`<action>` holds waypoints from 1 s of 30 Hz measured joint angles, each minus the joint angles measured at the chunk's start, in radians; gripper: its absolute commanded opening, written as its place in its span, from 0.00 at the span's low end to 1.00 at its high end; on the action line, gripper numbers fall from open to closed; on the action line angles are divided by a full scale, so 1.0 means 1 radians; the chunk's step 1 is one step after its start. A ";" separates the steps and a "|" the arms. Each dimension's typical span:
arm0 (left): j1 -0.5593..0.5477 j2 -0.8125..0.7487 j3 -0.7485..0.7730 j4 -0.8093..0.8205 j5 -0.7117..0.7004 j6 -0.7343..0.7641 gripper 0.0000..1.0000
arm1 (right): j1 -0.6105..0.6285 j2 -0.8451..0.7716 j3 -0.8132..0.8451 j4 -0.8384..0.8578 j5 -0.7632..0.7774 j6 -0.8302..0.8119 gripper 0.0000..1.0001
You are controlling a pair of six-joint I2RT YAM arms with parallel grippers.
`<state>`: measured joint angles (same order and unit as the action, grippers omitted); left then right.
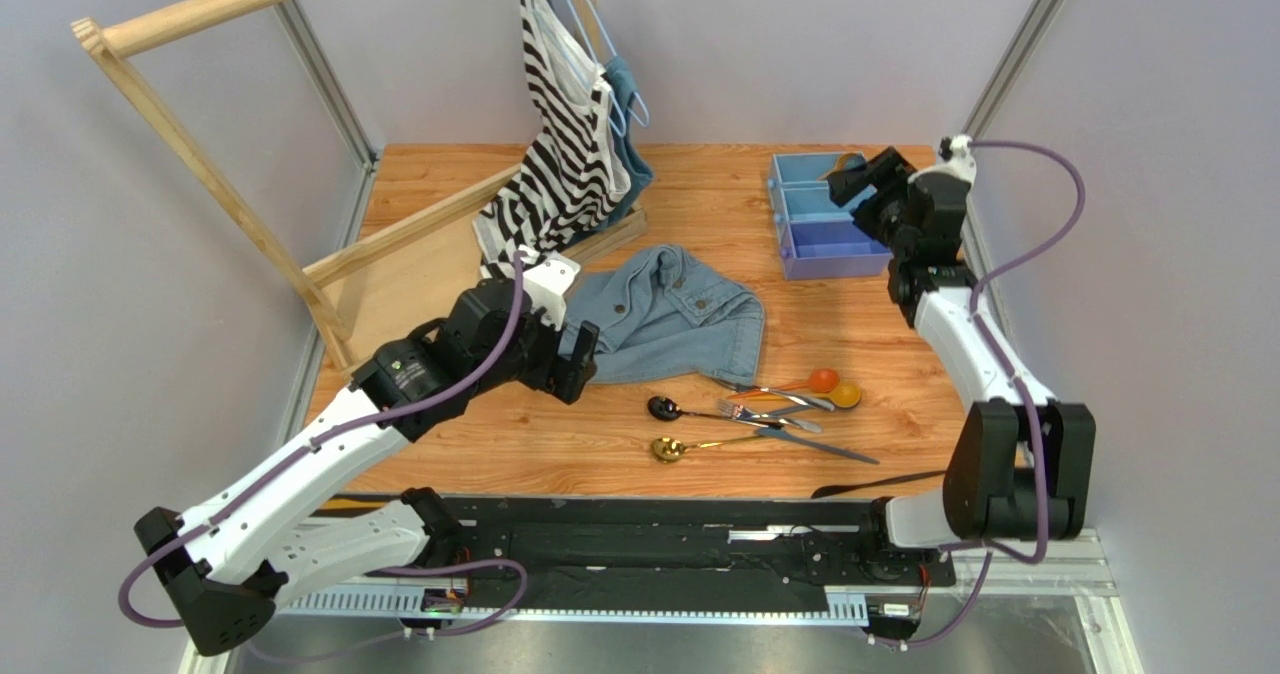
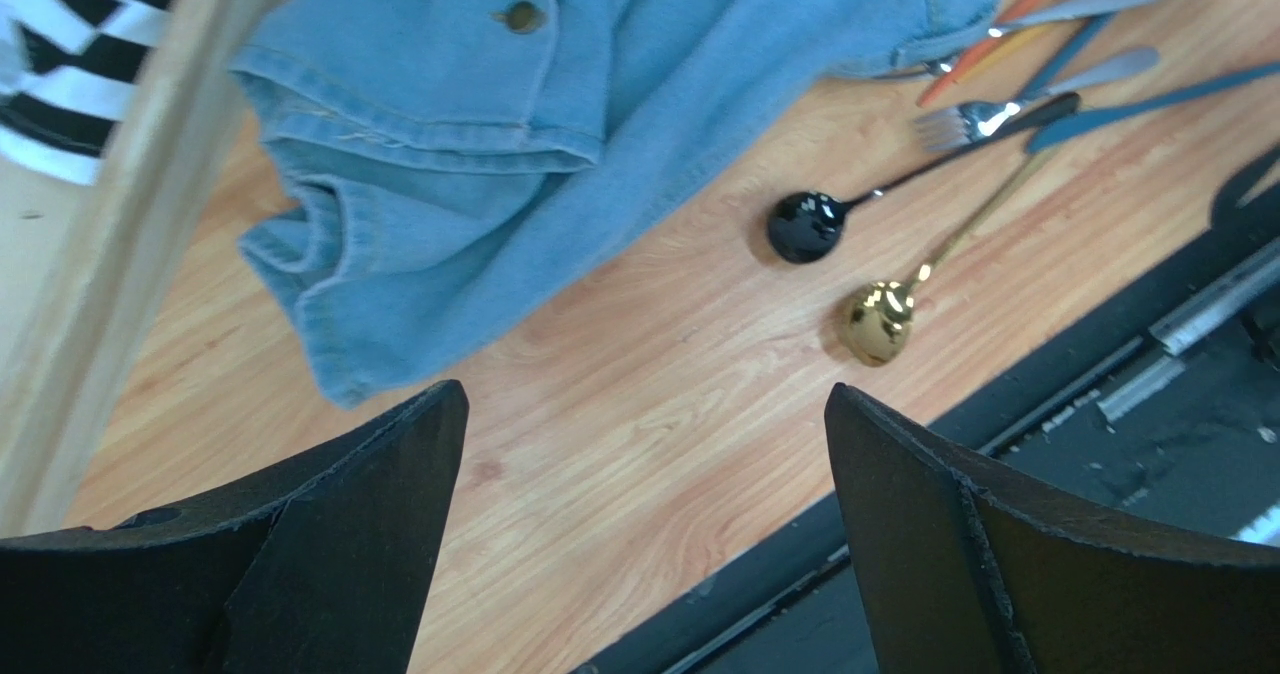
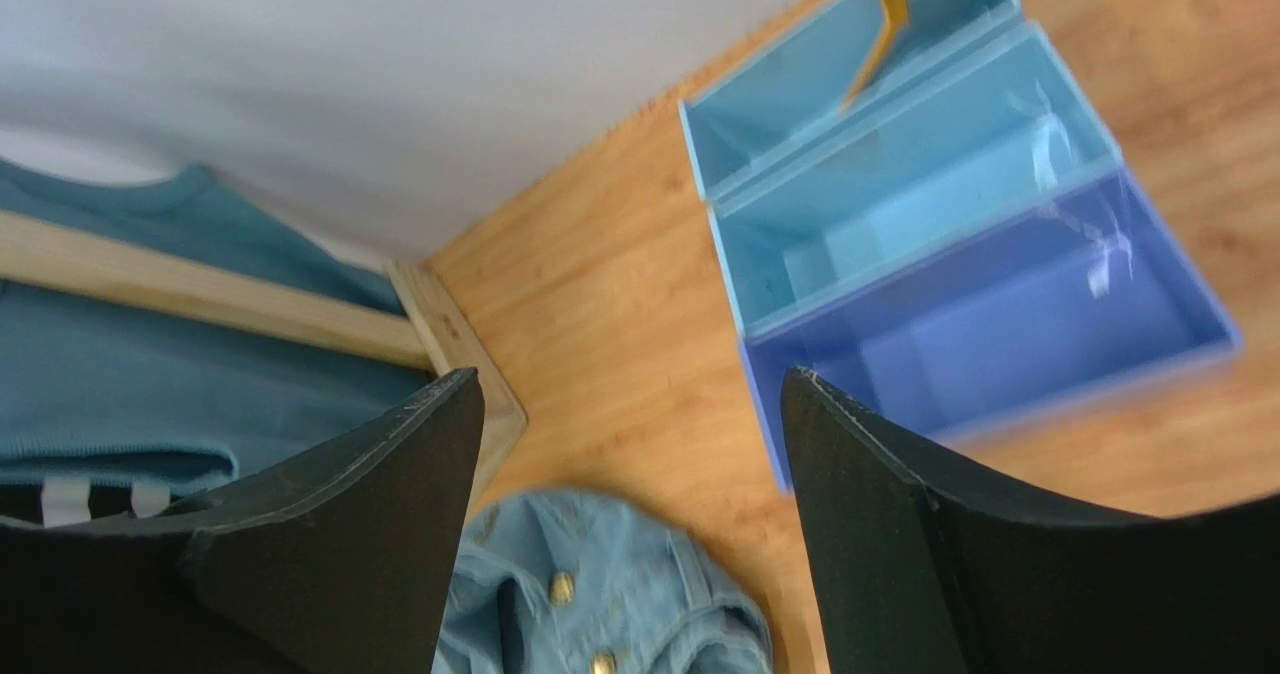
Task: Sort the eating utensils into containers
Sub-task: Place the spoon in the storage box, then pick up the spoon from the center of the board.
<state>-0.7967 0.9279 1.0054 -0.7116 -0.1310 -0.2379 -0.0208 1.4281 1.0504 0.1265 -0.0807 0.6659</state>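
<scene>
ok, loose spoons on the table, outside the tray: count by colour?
orange spoon: 1
yellow spoon: 1
black spoon: 1
gold spoon: 1
Total: 4, counting only spoons whose bowls show.

Spoon (image 3: 876, 37) in tray's (image 3: 864, 115) end compartment cut off by top edge, bowl unclear

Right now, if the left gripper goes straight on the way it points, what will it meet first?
Probably the bare tabletop, between the denim jacket and the gold spoon; only the table's black front edge also shows between the left gripper's open fingers. Depth is unclear.
</scene>
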 measured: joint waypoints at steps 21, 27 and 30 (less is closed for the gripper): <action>-0.119 0.485 0.168 0.201 0.247 -0.002 0.80 | -0.007 -0.482 -0.455 -0.050 -0.104 0.037 0.73; -0.187 0.650 0.249 0.260 0.282 0.024 0.72 | -0.037 -0.464 -0.456 -0.060 -0.126 0.038 0.71; -0.219 0.709 0.288 0.277 0.287 0.043 0.71 | -0.058 -0.426 -0.457 -0.055 -0.161 0.046 0.71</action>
<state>-1.0153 1.6367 1.2934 -0.4343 0.1562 -0.1947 -0.0788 1.0019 0.5934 0.0719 -0.2420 0.7120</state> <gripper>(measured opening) 0.719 0.715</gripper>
